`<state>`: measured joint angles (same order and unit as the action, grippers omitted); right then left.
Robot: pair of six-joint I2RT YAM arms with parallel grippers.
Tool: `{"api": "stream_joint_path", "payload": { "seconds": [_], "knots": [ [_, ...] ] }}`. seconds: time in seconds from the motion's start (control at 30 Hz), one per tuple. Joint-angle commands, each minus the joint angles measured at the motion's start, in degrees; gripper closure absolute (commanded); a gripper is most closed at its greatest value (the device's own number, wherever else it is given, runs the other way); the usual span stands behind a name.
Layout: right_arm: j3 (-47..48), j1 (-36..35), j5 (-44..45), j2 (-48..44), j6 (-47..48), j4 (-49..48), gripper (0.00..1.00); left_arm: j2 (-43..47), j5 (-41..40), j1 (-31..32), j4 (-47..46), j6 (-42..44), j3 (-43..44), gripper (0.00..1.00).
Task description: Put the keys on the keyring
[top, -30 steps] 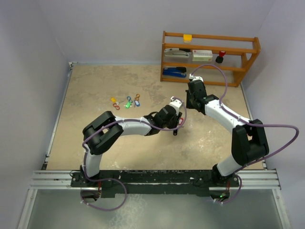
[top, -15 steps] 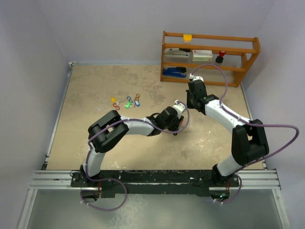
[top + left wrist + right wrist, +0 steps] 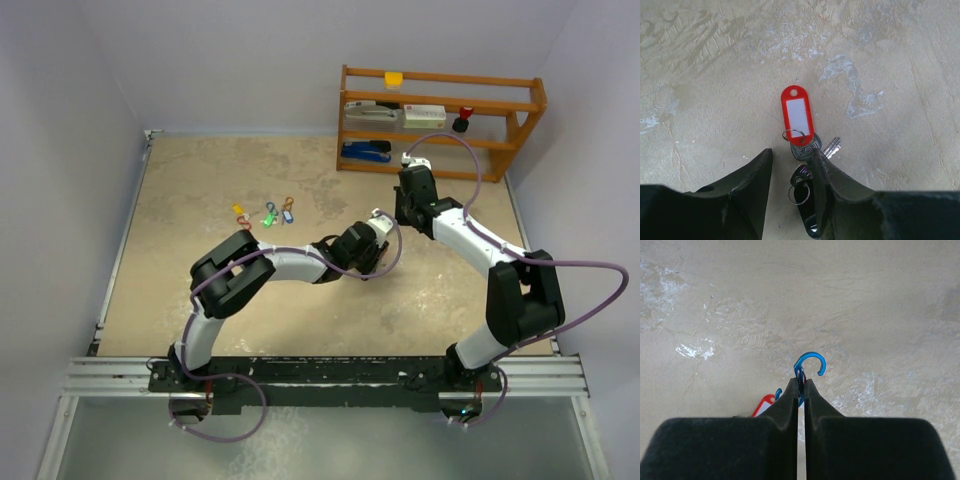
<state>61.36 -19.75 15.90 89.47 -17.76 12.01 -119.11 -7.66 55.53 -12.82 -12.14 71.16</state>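
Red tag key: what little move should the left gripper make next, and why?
Probably close the left gripper. Its fingers stand apart either side of the black fob beside the red tag key, not yet pinching it, while the right gripper holds the blue clip ready.

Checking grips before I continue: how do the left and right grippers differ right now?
The left gripper has its jaws apart; the right gripper has them pressed shut. The left gripper holds nothing, poised over the red-tagged key and black fob lying on the table; the right gripper pinches a blue clip, its hook poking past the fingertips. Both point down at the table.
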Motion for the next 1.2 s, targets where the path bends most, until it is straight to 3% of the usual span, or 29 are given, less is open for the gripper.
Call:
{"api": "stream_joint_path", "payload": {
  "seconds": [0.0, 0.3, 0.83, 0.97, 1.17],
  "knots": [
    [-0.52, -0.72, -0.67, -1.84, 0.16, -0.84, 1.00, -0.75, -0.25, -0.07, -0.86, 1.60, 1.96, 0.67],
    [-0.38, -0.65, -0.98, -1.43, 0.09, -0.96, 1.00, -0.44, -1.12, -0.07, -1.35, 1.47, 2.57, 0.79],
    [-0.28, -0.65, -1.05, -1.32, 0.09, -1.03, 1.00, 9.29, -14.38, -0.35, 0.56, 0.60, -1.07, 0.96],
    [-0.53, -0.69, -1.05, -1.57, 0.08, -1.10, 1.00, 10.34, -14.34, -0.45, 0.89, 0.03, -1.16, 0.95],
    [-0.05, -0.71, -2.38, -1.18, 0.08, -0.58, 1.00, 9.52, -12.13, -0.42, 1.31, -2.82, -0.90, 0.76]
  ]
}}
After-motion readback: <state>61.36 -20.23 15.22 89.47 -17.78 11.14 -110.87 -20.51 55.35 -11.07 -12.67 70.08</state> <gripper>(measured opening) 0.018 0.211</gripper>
